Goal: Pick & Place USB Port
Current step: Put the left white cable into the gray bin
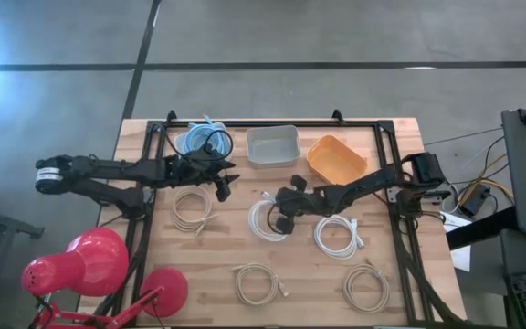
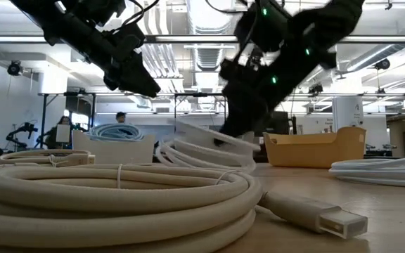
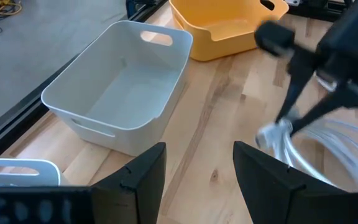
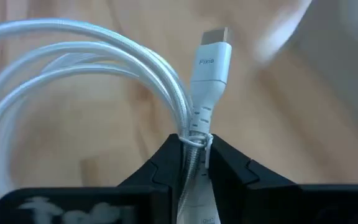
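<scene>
My right gripper is shut on a white coiled USB cable at the table's middle. The right wrist view shows the cable's white plug standing past the fingers. My left gripper is open and holds nothing. It hovers left of the white bin, beside a bin with a pale blue cable coil. The orange bin stands to the right of the white one. My right gripper pinches the cable's bundled strands between its two fingers, just behind the plug. The fingers come from above, slanting from the table's right. In the low view the held side of the coil is raised and tilted, and the far side seems still down.
More cable coils lie on the wood: a beige one left of centre, a white one right of centre, two beige ones near the front edge. A red lamp stands at the near left corner. A black frame borders the work area.
</scene>
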Controlling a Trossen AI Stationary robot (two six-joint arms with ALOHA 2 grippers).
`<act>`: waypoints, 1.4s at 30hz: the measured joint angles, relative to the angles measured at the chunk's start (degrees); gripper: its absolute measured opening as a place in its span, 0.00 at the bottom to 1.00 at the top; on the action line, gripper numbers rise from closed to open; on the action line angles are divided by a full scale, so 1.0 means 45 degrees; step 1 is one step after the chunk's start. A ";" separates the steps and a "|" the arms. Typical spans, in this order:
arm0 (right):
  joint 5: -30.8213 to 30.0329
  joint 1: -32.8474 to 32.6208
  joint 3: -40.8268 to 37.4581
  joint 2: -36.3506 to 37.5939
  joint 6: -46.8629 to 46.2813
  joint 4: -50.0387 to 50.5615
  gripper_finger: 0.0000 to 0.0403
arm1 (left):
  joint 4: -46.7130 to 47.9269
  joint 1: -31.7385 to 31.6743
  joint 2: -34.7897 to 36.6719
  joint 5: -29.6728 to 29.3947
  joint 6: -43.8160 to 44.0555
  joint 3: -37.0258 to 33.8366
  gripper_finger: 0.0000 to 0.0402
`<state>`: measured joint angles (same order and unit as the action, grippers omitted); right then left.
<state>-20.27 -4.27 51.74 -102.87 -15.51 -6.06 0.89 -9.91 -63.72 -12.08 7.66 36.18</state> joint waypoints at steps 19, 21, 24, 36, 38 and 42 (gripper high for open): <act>-0.6856 0.2362 0.4075 0.1165 0.8437 0.2827 0.15 | -0.0002 -0.0005 -0.0005 0.0000 -0.0073 0.0005 0.49; -0.6559 0.2941 0.4024 0.1151 0.8050 0.2845 0.15 | -0.0016 -0.0005 -0.0005 0.0000 -0.0078 0.0005 0.49; -0.4873 0.3834 0.3739 0.1151 0.6979 0.2801 0.16 | -0.0012 -0.0005 -0.0005 0.0000 -0.0093 0.0005 0.49; -0.2199 0.5973 0.0417 0.1142 0.6905 -0.4027 0.16 | -0.0011 -0.0001 -0.0005 0.0000 -0.0092 0.0004 0.49; -0.2180 0.6098 0.0115 0.1142 0.6986 -0.4603 0.16 | -0.0007 -0.0003 -0.0005 0.0000 -0.0092 0.0005 0.49; -0.2142 0.6279 -0.0087 0.1142 0.6873 -0.4626 0.16 | -0.0012 -0.0005 -0.0005 0.0000 -0.0091 0.0005 0.49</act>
<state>-29.91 23.98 51.35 -97.73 15.42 -26.87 0.84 -9.93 -63.75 -12.08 7.25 36.21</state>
